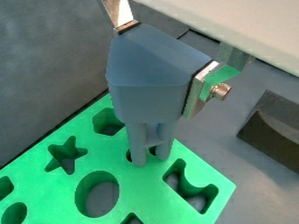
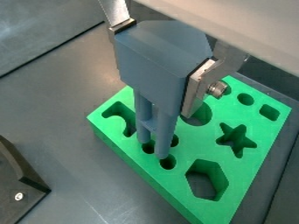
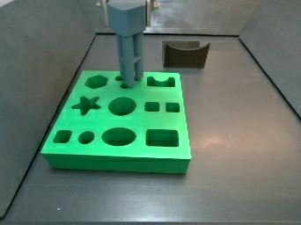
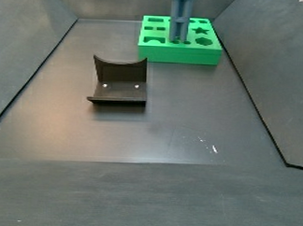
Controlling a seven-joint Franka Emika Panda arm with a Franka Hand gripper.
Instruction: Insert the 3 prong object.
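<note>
My gripper (image 1: 156,63) is shut on the broad head of the 3 prong object (image 1: 149,87), a blue-grey post with ridges and grooves. It shows in both wrist views (image 2: 158,70) and both side views (image 3: 127,53) (image 4: 181,15). The post stands upright over the green block (image 3: 118,119) with shaped holes. Its prong ends (image 2: 152,144) are just above the block, beside the three small round holes, not in them. The silver fingers (image 1: 208,86) press on opposite sides of the head.
A dark brown block with a curved notch (image 3: 186,54) lies on the grey floor away from the green block, also in a side view (image 4: 118,83). Grey walls enclose the floor. Star, hexagon, oval and square holes (image 2: 233,137) surround the post.
</note>
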